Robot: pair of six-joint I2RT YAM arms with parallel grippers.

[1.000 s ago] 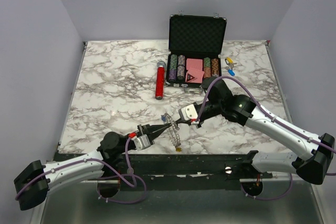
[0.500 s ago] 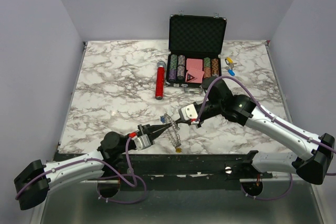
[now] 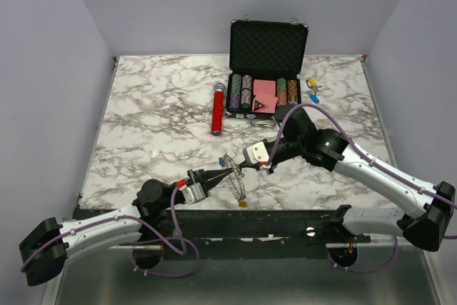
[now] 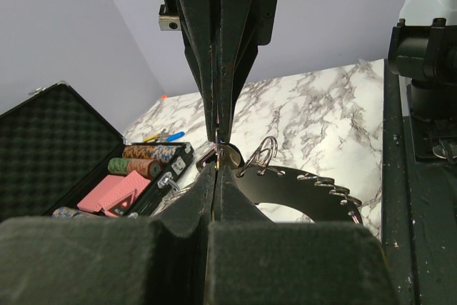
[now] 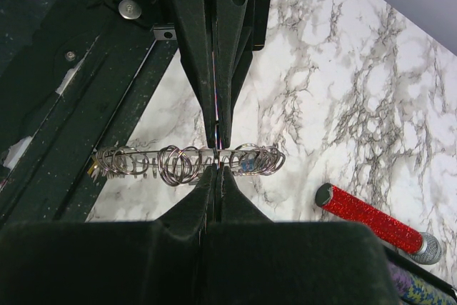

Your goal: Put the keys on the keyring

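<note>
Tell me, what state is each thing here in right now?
left gripper, shut on the keyring.
right gripper, shut on the keyring.
keyring, hanging between both grippers.
poker chip case, open, lid upright.
red cylinder, lying on its side.

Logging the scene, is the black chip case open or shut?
Open. The black case has its lid upright; chips and pink cards show inside.

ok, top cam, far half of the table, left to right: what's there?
red cylinder → black poker chip case → small blue and yellow pieces
</note>
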